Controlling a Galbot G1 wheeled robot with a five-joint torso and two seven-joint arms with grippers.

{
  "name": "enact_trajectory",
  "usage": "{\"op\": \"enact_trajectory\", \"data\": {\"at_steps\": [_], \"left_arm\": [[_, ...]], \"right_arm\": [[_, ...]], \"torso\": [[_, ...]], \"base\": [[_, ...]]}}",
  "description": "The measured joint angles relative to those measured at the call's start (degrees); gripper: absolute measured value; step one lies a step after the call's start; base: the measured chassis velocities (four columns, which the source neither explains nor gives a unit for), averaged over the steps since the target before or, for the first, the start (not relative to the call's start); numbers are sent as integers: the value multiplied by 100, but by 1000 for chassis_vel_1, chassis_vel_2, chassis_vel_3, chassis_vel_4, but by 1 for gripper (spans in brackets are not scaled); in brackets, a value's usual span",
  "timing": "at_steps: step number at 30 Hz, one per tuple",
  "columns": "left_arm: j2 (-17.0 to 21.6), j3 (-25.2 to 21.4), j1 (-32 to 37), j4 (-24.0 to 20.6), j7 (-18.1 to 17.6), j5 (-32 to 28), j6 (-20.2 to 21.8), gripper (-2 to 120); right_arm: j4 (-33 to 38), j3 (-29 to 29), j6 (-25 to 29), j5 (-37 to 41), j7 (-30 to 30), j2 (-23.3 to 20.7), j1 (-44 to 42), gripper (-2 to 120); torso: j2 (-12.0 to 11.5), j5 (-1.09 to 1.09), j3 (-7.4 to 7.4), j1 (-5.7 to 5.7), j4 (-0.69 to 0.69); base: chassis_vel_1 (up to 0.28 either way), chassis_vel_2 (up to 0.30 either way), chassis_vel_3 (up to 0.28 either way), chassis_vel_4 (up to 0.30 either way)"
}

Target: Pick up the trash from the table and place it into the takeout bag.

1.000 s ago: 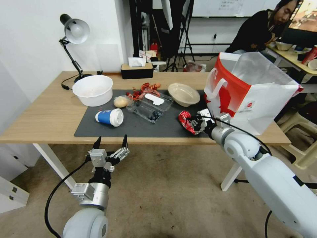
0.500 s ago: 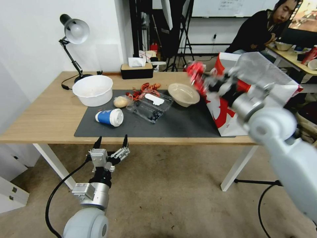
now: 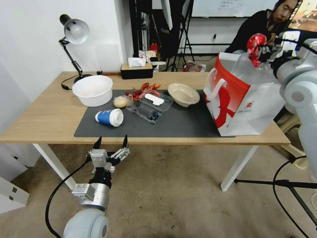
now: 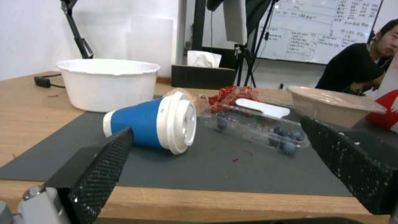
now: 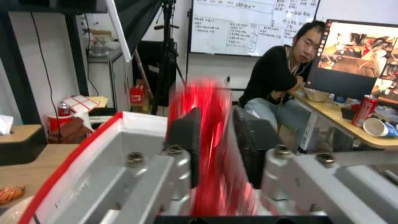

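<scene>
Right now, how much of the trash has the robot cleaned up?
Nothing can be seen inside the takeout bag yet. The right gripper holds the red wrapper above the bag's open top. The blue cup, bun, beige bowl and clear berry box are on the table. The left gripper waits open, in front of the table's front edge.

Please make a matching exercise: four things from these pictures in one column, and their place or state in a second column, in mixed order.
1. red wrapper
2. blue paper cup
3. beige bowl
4. left gripper

a. open, in front of the table's near edge
b. lying on its side on the dark mat
c. held above the takeout bag by the right gripper
d. tilted, beside the bag

Pairs: 1-c, 2-b, 3-d, 4-a
</scene>
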Motion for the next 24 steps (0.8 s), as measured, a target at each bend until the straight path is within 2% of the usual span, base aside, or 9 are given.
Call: {"op": "enact_trajectory", "data": {"at_steps": [2,7,9,10,13,15,18,23,24], "left_arm": [[2,-2,3,-2,0,0,0,100],[10,-7,6,-4,1,0,0,100],[15,-8,-2,-4,2,-1,0,100],[15,-8,-2,-4,2,-1,0,100],[16,-8,-18,-3,2,-2,3,100],[16,-8,-19,-3,2,-2,3,100],[20,-8,-21,2,2,-5,4,100],[27,-11,-22,13,2,-7,4,100],[34,-13,-22,16,1,-9,4,100]], "right_arm": [[-2,3,-2,-6,0,1,-16,29],[-2,16,9,-41,-36,-2,-77,48],[54,49,520,224,-229,2,-126,59],[54,49,520,224,-229,2,-126,59],[256,157,1536,658,-1059,-36,-360,72],[282,166,1627,680,-1143,-41,-396,72],[490,250,2203,787,-1634,-62,-711,88],[807,337,2566,760,-1946,-62,-1240,98],[1000,375,2727,633,-2068,-48,-1628,100]], "torso": [[0,0,0,0,0],[0,-1,0,0,0],[0,0,0,0,-1],[0,0,0,0,-1],[0,-2,0,0,1],[0,-2,0,0,1],[0,-2,-1,0,0],[0,-2,0,0,0],[0,0,0,0,-1]], "base": [[0,0,0,0],[0,0,0,0],[0,0,0,0],[0,0,0,0],[0,0,0,0],[0,0,0,0],[0,0,0,0],[0,0,0,0],[0,0,0,0]]}}
